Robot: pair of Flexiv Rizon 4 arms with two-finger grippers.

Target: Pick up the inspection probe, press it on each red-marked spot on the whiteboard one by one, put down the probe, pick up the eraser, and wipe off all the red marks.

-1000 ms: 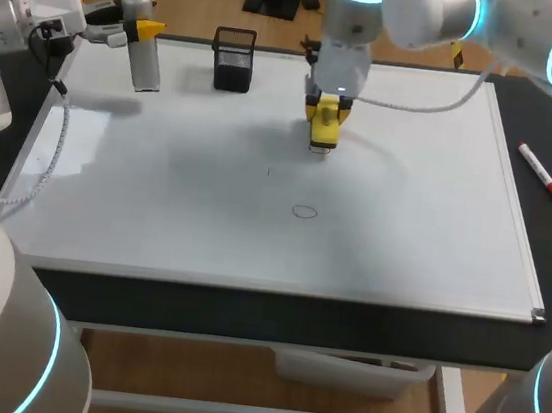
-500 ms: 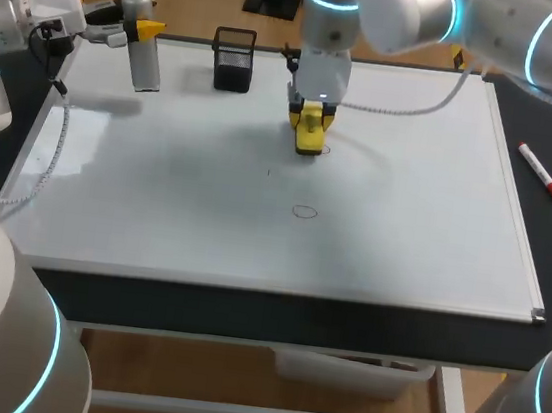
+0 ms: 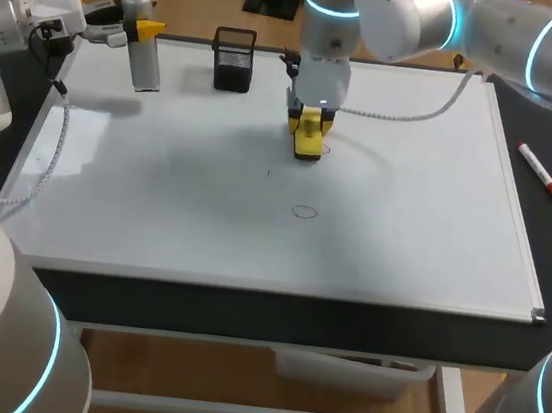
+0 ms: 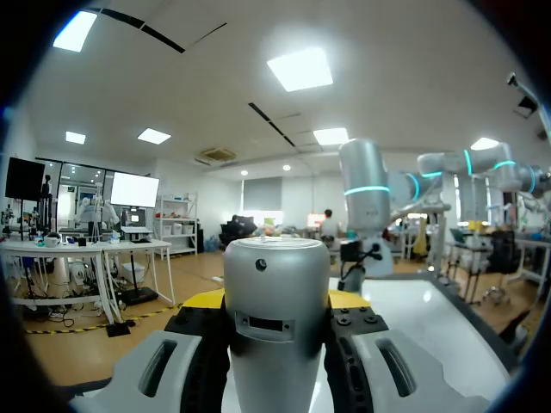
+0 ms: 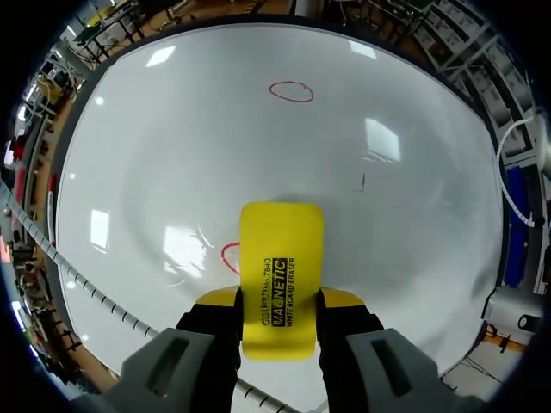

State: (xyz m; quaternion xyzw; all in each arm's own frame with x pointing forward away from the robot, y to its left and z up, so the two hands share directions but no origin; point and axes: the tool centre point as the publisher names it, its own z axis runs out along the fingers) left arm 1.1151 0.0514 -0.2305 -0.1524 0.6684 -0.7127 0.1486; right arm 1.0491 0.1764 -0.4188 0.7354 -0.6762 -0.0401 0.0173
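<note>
My right gripper (image 3: 310,122) is shut on the yellow eraser (image 3: 308,140), which rests against the whiteboard (image 3: 416,214) near its far middle. In the right wrist view the eraser (image 5: 280,288) sits between the fingers, with part of a red mark (image 5: 228,255) showing beside it and a red oval (image 5: 291,91) farther ahead. That oval (image 3: 304,211) lies nearer the board's front in the head view. At the far left corner my left gripper (image 3: 142,27) is shut on the silver cylindrical probe (image 3: 145,58), held above the board. The probe (image 4: 277,327) stands between the left fingers.
A black mesh pen holder (image 3: 234,58) stands at the board's far edge, left of the eraser. A red-capped marker (image 3: 541,172) lies on the dark table to the right of the board. A thin dark stroke (image 3: 268,172) marks the board's middle.
My right arm slid the eraser to the left across the board, then nearly stopped. The left arm and the probe have not moved.
</note>
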